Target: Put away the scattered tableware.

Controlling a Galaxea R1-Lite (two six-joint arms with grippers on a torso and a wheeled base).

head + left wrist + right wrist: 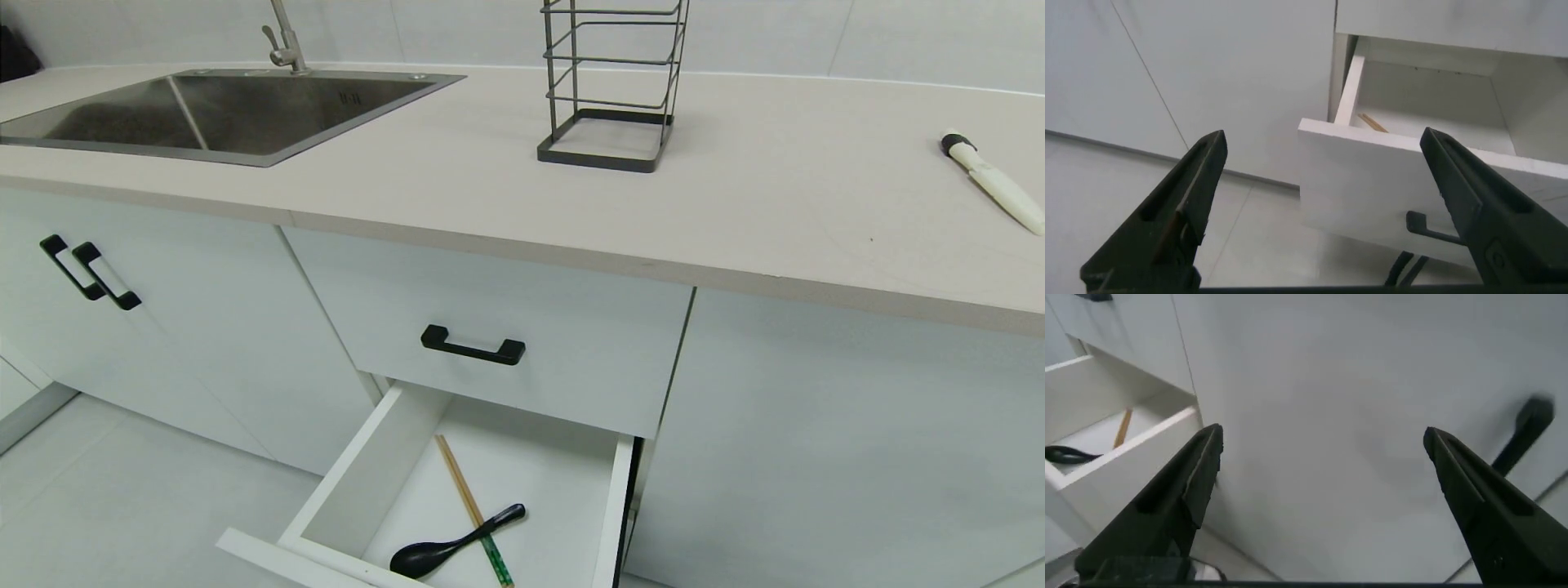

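Two items of tableware, a black spoon (453, 543) and wooden chopsticks (465, 494), already lie in the open lower drawer (375, 465), with the spoon handle crossing over the chopsticks. One further item, a white knife-like utensil (992, 181) with a black end, lies on the countertop (775, 204) at the robot's far right, well apart from the wire rack (612, 82) and the sink (220, 106). The step in hand is judged to be the closing of the drawer, the task being more than half complete. The left gripper (1323, 137) has its fingers spread wide with nothing between them and faces the drawer front from outside. The right gripper (1323, 434) is likewise spread and unloaded, facing a plain cabinet door beside the drawer. The next move probably calls for the left arm to come to the front of the open drawer and push it shut. Several details cannot be confirmed. The utensil tip reaches the edge of the head view, so its full length is not visible, and whether the white part is a blade or a sheath cannot be told. The lower chopstick tips and the drawer front are cut off there. The drawer handle (1429, 229) is partly cut off.
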